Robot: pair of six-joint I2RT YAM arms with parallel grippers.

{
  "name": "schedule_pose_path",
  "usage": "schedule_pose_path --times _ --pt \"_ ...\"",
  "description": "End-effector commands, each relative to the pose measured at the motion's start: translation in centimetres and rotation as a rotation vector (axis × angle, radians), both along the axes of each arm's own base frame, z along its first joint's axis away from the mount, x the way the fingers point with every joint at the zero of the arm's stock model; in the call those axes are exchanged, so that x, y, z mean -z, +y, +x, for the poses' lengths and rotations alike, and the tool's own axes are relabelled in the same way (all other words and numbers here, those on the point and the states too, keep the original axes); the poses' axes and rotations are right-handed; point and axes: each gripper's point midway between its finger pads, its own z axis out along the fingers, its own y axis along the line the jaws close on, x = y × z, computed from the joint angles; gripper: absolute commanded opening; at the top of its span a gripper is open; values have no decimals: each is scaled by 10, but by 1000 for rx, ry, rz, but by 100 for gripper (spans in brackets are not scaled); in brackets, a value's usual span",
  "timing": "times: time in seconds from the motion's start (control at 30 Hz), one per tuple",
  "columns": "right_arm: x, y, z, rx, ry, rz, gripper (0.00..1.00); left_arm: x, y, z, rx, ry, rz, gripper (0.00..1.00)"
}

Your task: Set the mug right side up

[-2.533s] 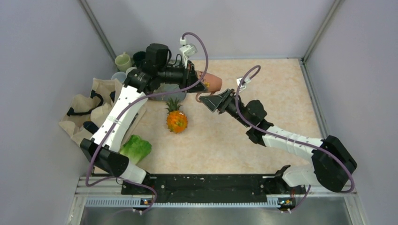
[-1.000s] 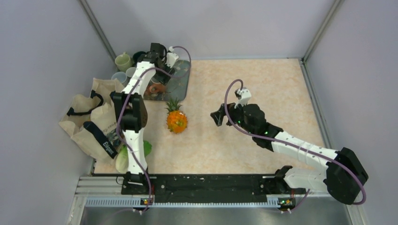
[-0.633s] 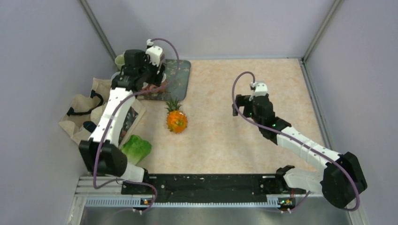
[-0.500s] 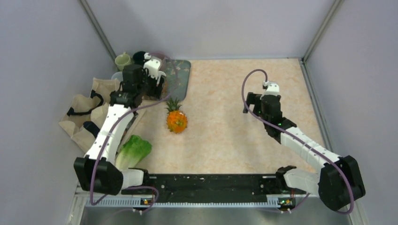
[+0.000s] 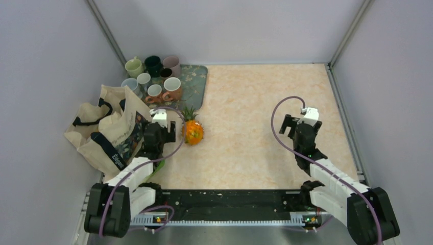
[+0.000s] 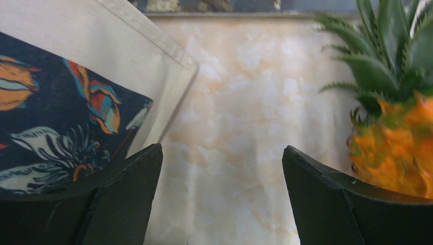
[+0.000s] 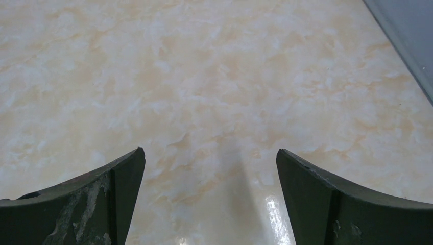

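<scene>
Well beyond left gripper (image 5: 166, 127), upright mug (image 5: 172, 88)

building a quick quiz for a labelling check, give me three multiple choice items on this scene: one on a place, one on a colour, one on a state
1. Where is the pineapple?
A) on the table, just nearer than the tray
B) on the tray
C) at the table's far right corner

2. What colour is the pineapple's body?
A) blue
B) orange
C) white

3. How do the right jaws stand?
A) shut on a mug
B) shut on nothing
C) open, nothing between them

Key:
1 A, since the top view shows it on bare tabletop just below the tray's near edge.
2 B, since it is orange under its green crown in the top and left wrist views.
3 C, since the right wrist view shows only bare tabletop between the spread jaws.
</scene>
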Motion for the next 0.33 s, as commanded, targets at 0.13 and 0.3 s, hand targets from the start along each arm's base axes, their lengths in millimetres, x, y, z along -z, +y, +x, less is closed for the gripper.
schedule_pose_path --times 0.13,0.3 --pt "-35 -16 4 59 -200 -32 99 -38 5 38 -105 -246 -88 91" --pt "-32 -20 -1 68 -240 -38 99 -32 7 38 -126 -231 -95 90"
